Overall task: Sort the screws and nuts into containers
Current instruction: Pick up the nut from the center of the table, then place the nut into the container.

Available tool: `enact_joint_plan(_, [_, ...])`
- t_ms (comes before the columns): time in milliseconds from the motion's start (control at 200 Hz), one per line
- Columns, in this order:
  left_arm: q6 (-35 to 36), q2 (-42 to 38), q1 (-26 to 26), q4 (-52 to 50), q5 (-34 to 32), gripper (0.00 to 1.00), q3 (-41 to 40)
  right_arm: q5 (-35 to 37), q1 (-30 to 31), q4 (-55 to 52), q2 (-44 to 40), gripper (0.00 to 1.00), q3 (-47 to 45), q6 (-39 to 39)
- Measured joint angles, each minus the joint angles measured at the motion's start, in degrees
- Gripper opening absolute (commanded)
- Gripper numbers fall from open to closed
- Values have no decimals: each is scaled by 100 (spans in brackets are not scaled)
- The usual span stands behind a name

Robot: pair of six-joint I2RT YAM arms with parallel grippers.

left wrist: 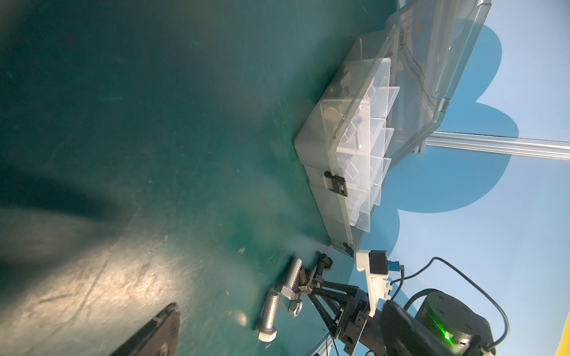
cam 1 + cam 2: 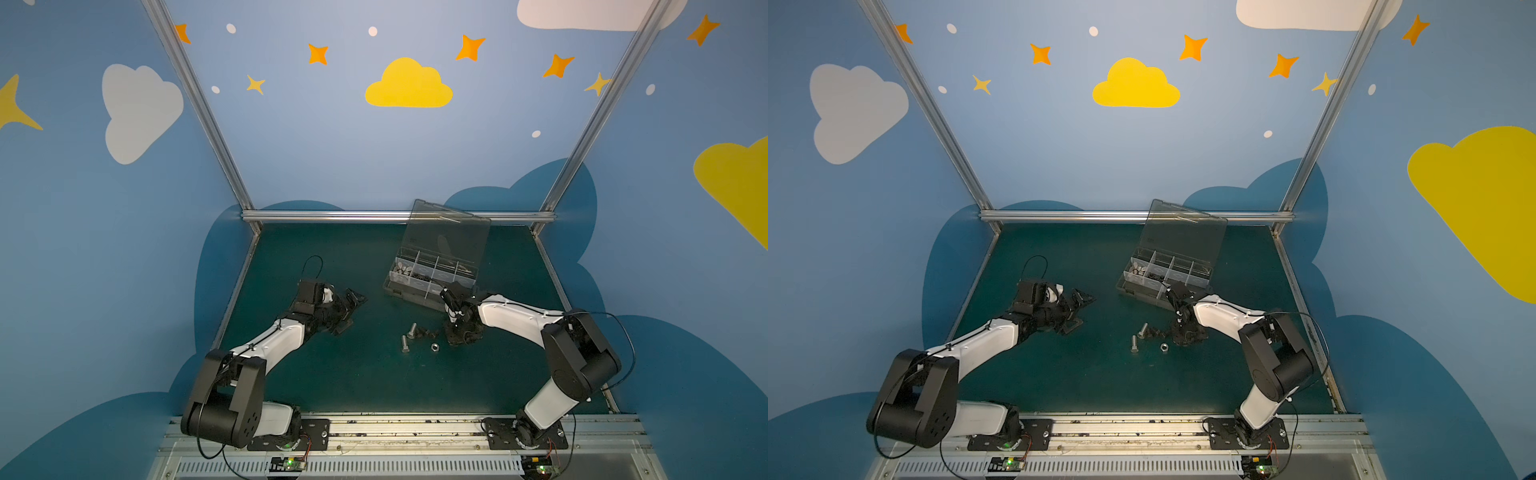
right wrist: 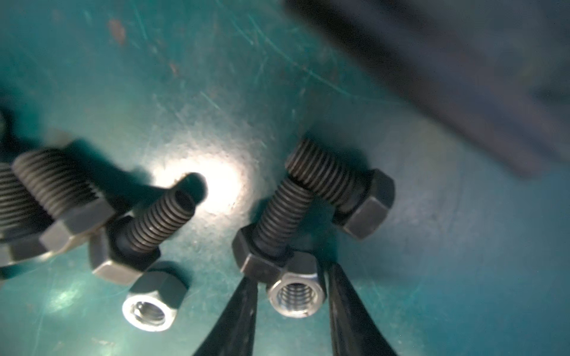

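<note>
Right gripper (image 3: 291, 274): down at mat (image 3: 216, 92), jaws part-way in, either side of silver nut (image 3: 296, 297). Nut flat on mat; clamp not confirmed.
Black bolt (image 3: 271, 240): head touching nut, just beyond tips.
Second nut (image 3: 148, 311), other black bolts (image 3: 339, 191), two silver bolts (image 2: 406, 344): loose, off to one side.
Box (image 2: 411, 297): near, past gripper, lid (image 2: 449, 232) up; some compartments (image 2: 432, 266) hold parts.
Left gripper (image 2: 352, 312): wide open, empty, well apart.
Judgement: sorting part done.

Table (image 2: 374, 382): dark green
Walls (image 2: 332, 158): blue; white, yellow clouds; orange stars
Organizer box (image 2: 411, 298): clear grey
Bolts (image 1: 270, 311) beside it: silver
Screws (image 3: 277, 215): black
</note>
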Motion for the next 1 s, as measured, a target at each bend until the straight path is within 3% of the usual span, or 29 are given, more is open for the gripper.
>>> enact_joint_plan(215, [-9,0,0,2,2,100,-2,9,28,11,0,12,2,-2])
enact_joint_plan(375, [-9,0,0,7,2,100,-9,15,37,9,-9,6,2,-11])
enact_joint_plan(691, [-9,0,0,7,2,100,-13,-87,55,-273,-446,6,164,-219])
enact_joint_plan(1001, [-52,-13,0,44,-2,100,-127,13,-378,-542,-566,8,1521,-734])
